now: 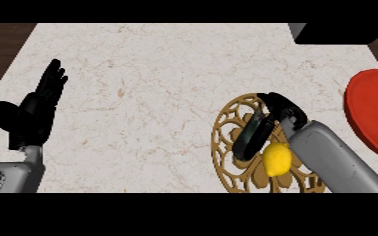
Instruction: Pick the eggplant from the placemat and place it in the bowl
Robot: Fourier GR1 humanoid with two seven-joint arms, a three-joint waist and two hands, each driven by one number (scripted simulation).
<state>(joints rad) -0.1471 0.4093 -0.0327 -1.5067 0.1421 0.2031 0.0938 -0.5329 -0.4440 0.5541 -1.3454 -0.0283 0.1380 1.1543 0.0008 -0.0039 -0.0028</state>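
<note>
Pale marble worktop (148,75) fills the view, w/ a dark block (332,33) at the far right corner. Gold openwork placemat (258,179) sits toward the right side, and the eggplant (251,137) is on or just over it, lying at a slant, stem end up toward the right hand (284,109). Can't tell if it's lifted off the mat. A lemon (277,160) sits just beside the eggplant's lower half, touching or nearly so. That's prob why the hand comes in at the far end of the eggplant, away from the lemon. Right hand is curled round that upper end, fingers hooked over it, so it reads as grasping the eggplant. Red plate (363,111) is at the right edge, apart from the mat and only partly in view, and the bowl isn't in view, so can't tell which way the carry goes. Main risk: nudging the lemon on the way out. Left hand (40,105) rests near the left edge, fingers straight and up, released, holding nothing and clear of the action.
</note>
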